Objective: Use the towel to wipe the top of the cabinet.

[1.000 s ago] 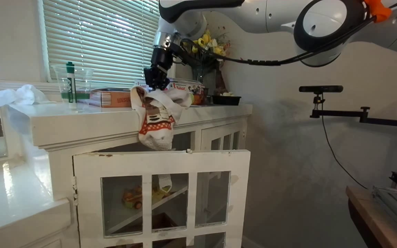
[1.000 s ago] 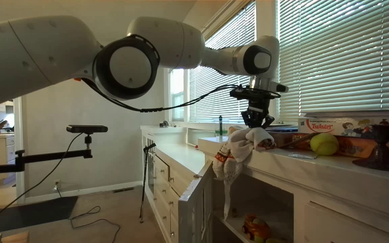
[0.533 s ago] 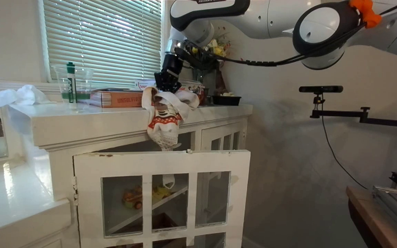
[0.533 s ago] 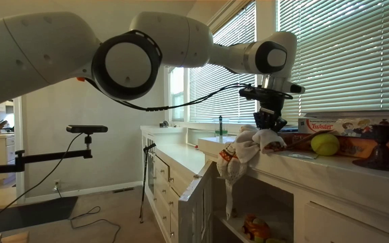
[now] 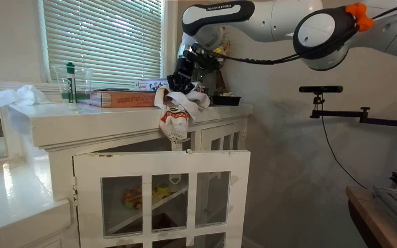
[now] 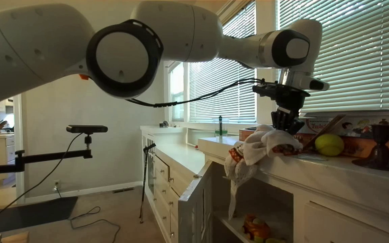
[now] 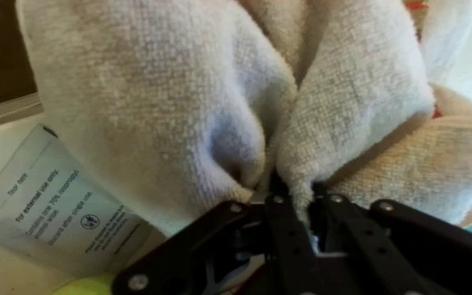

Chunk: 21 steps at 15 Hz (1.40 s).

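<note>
A white towel with a red and brown pattern (image 5: pixel 174 127) is bunched on the front edge of the white cabinet top (image 5: pixel 91 120). Its lower part hangs over the edge in front of the open cabinet compartment, also in an exterior view (image 6: pixel 245 165). My gripper (image 5: pixel 182 91) points down just above the top, shut on a fold of the towel. In the wrist view the fold of towel (image 7: pixel 170 102) is pinched between the dark fingers of the gripper (image 7: pixel 297 196). The fingertips are mostly hidden by cloth.
The glass-paned cabinet door (image 5: pixel 160 160) stands open below. An orange box (image 5: pixel 126 100), a cup with a marker (image 5: pixel 71 86) and a black tray (image 5: pixel 226 100) stand on top. A tennis ball (image 6: pixel 329 145), candle holder (image 6: pixel 381 145), Twister box (image 6: pixel 356 126) and wipe packet (image 7: pixel 72 205) are near the towel.
The gripper and towel have moved along the cabinet top, rightward in both exterior views. A thin brown strip beside the towel has tilted up more steeply, and the tennis ball has shifted slightly right.
</note>
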Tool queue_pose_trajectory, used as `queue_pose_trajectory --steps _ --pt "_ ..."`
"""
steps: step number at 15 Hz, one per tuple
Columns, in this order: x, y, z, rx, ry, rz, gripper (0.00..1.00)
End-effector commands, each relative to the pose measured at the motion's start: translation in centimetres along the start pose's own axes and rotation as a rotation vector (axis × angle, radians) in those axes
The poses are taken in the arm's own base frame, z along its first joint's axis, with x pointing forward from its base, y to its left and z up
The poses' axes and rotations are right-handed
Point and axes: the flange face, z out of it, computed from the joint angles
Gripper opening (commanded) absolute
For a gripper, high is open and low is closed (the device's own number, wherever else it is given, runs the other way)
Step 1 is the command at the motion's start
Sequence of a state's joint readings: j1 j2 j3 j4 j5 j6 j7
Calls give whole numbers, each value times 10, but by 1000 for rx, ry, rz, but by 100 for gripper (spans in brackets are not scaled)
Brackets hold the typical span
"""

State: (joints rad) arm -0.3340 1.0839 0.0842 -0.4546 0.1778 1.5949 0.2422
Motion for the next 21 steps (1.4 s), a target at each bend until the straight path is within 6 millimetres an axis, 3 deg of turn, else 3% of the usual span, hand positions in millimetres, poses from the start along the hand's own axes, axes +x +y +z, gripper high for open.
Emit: queue_pose_trajectory --steps 1,5,10,13,15,17,21 --pt "1 0 16 -19 -9 -8 3" --pt "-14 -59 21 -9 17 -151 3" --pt "-50 -148 38 -5 15 -382 3" --pt "-67 -182 43 -5 16 -487 3" --pt "-69 -185 45 -1 16 -515 3" --pt "-59 -166 47 -3 7 -491 3" --pt "-32 -104 43 -19 -5 -361 3"
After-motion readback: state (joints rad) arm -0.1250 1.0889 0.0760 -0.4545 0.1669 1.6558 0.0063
